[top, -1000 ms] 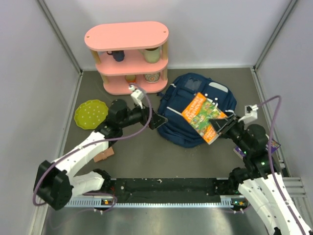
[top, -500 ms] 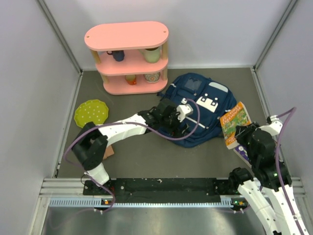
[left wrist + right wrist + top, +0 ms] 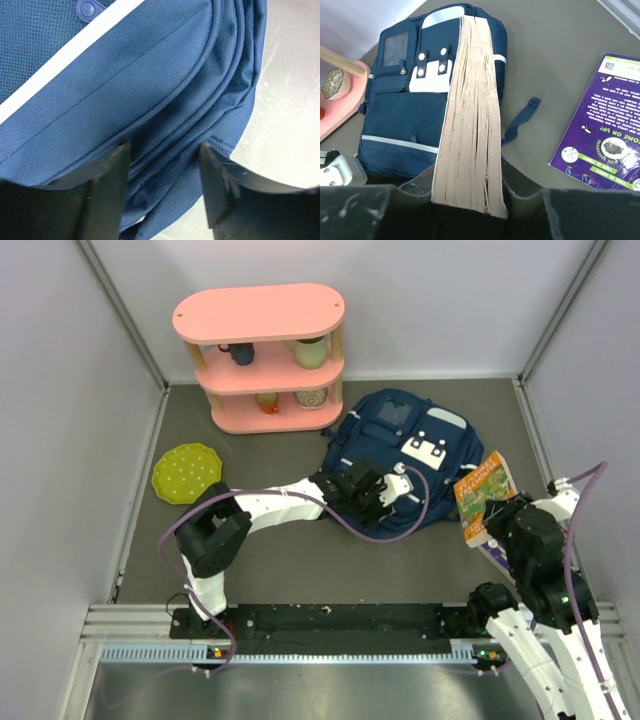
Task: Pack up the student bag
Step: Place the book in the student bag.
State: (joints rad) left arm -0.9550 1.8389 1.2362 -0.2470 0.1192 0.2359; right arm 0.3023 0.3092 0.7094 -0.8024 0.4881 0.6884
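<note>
— What's just changed?
— The left claw [image 3: 164, 148] has swung over to the near edge of the student bag [image 3: 400, 435] and is narrowing, jaws still apart astride its seam folds. The right claw [image 3: 470, 197], clamped on the book [image 3: 470, 100], has pulled back right.
— So opening the bag comes first, likely. How does it look?
— Navy, white-striped, flat on the desk [image 3: 300, 565], right of the pink shelf [image 3: 258, 315], apparently shut.

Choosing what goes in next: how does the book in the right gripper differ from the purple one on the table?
The held book has an orange-green cover; the purple book is purple with white print. The held book stands on edge, clamped in the right gripper; the purple book lies flat on the table. Both are closed and outside the student bag.
</note>
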